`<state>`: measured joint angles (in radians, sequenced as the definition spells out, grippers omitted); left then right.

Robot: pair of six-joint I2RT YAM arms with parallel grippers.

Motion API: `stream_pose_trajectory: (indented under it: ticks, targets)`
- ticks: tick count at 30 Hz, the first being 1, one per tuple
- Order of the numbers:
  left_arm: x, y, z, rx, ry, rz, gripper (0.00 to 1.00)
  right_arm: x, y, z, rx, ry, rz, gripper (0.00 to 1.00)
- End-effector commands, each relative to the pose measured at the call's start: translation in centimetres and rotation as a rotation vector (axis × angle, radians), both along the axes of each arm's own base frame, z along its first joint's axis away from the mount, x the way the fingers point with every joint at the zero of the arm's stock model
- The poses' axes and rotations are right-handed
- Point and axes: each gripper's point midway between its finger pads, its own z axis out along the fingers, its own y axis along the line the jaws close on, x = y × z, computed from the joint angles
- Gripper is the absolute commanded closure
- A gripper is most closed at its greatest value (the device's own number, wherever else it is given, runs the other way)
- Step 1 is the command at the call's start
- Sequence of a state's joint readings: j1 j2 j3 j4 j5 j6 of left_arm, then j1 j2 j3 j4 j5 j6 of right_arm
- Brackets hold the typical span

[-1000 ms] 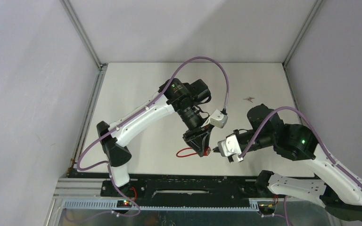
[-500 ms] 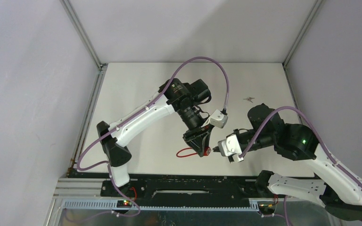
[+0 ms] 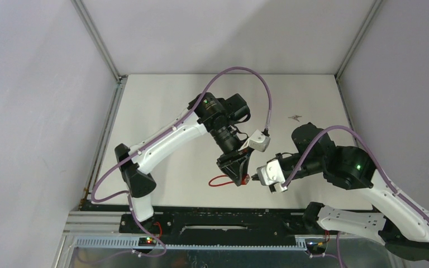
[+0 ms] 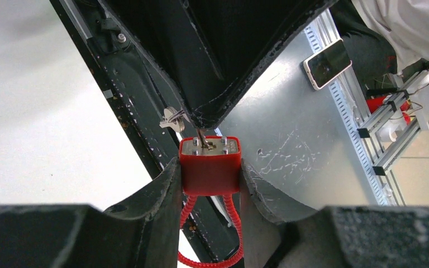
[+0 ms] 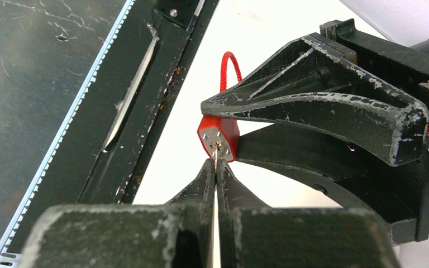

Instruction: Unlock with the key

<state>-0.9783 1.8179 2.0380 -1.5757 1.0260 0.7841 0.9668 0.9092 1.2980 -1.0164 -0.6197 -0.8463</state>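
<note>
A red padlock with a red cable shackle is clamped by its sides in my left gripper, keyhole face turned toward the right arm. The silver key is pinched in my right gripper, which is shut on it. The key's tip is in the keyhole of the padlock. A second small key hangs from the same ring. In the top view, the two grippers meet tip to tip at the padlock near the table's front edge, with the shackle trailing left.
The black base rail and the metal shelf lie just below the grippers. A small dark mark shows on the white table at the back right. Purple cables arc over both arms.
</note>
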Motion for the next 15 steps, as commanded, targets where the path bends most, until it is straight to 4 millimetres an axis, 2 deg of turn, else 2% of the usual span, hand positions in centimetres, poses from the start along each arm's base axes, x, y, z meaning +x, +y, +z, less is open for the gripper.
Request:
stream_pose_trajectory:
  ticks: [1,15]
  targets:
    - [-0.45,0.03,1.98,-0.042,0.023,0.000,1.00,0.06,0.36,1.47,0.034,-0.026,0.004,1.00]
    - [-0.62,-0.73,2.15,-0.049,0.115,-0.001,1.00,0.24,-0.07,1.39,0.053,-0.082,-0.016,1.00]
